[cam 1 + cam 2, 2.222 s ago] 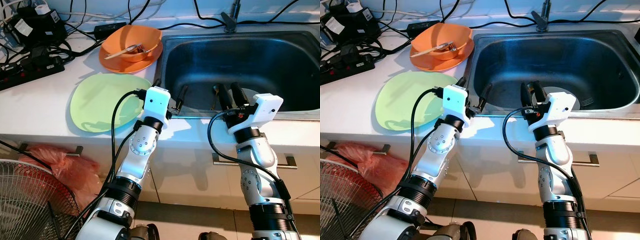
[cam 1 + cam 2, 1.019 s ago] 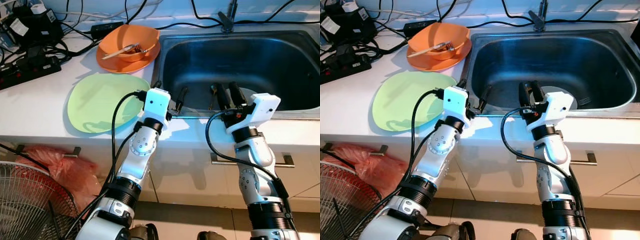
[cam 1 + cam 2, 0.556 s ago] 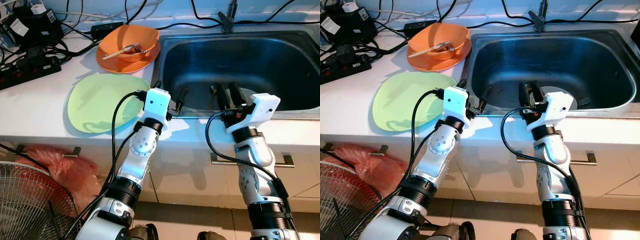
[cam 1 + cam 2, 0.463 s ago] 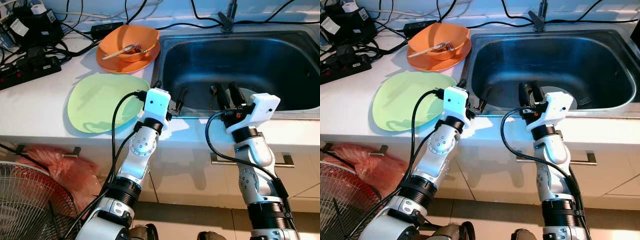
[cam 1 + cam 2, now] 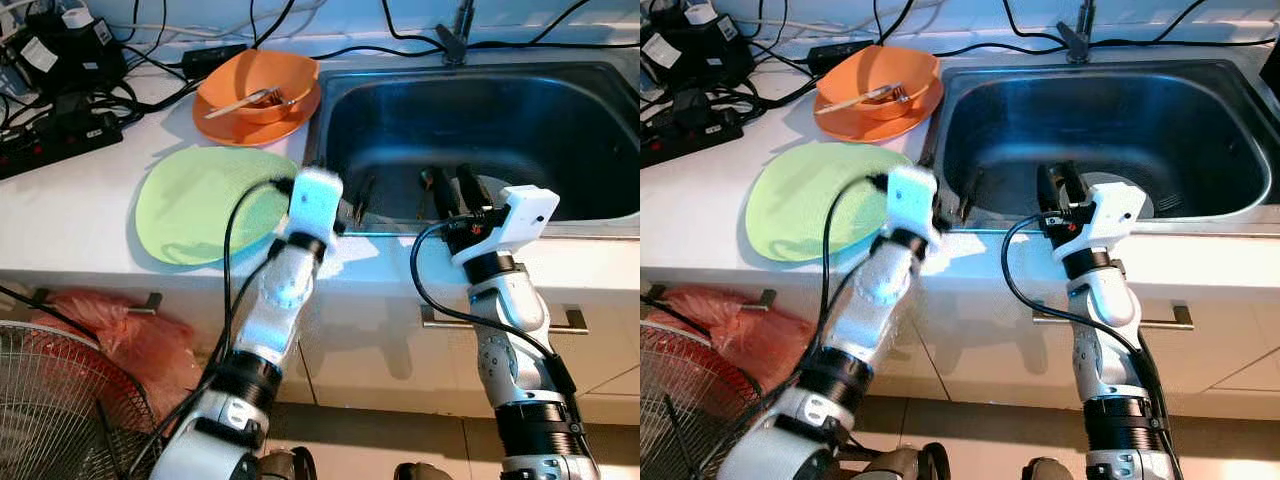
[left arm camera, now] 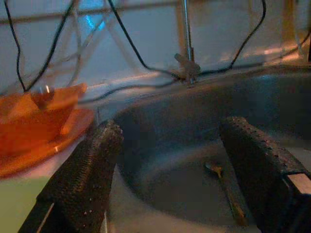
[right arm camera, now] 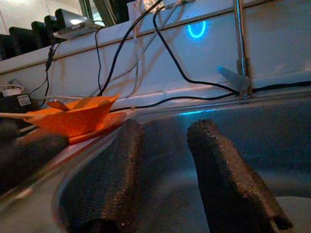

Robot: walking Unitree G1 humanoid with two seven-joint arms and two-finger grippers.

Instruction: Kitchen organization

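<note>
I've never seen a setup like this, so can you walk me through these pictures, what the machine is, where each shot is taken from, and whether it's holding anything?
This is a humanoid robot at a kitchen counter. Two pictures come from cameras in its head, looking down; two come from cameras on its wrists, looking along its fingers. The left gripper and right gripper reach over the front edge of the steel sink, both open and holding nothing. On the white counter lie a green plate and an orange bowl with a utensil in it, standing on an orange plate. A spoon lies in the sink.

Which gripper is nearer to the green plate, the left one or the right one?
Left. The left gripper is at the sink's near-left edge, just beside the green plate. The right gripper is farther away, over the sink.
</note>
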